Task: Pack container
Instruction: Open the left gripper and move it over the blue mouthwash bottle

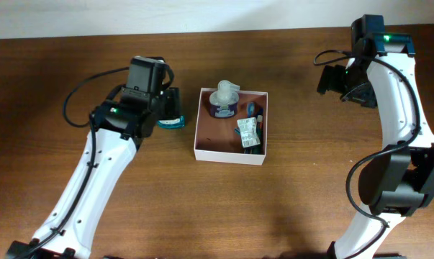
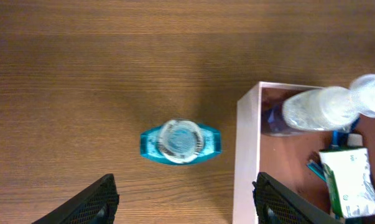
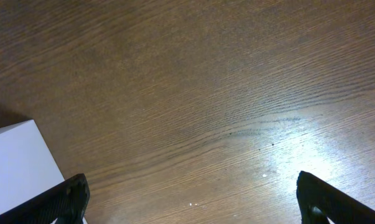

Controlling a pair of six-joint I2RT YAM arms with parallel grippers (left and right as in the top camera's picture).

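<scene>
The container [image 1: 200,141] is a square shallow box with white walls and a pinkish-brown inside, at the table's middle. It holds a clear bottle [image 1: 223,101], a white-and-green sachet [image 1: 247,133] and small items. A teal bottle [image 1: 173,122] stands upright on the wood just left of it. In the left wrist view the teal bottle [image 2: 180,142] sits ahead of my open, empty left gripper [image 2: 186,202], beside the container's wall [image 2: 246,155]. My right gripper [image 3: 193,199] is open and empty above bare wood at the far right [image 1: 344,80].
The white corner of the container [image 3: 16,155] shows at the left of the right wrist view. The table's far edge meets a pale wall [image 1: 202,14] at the back.
</scene>
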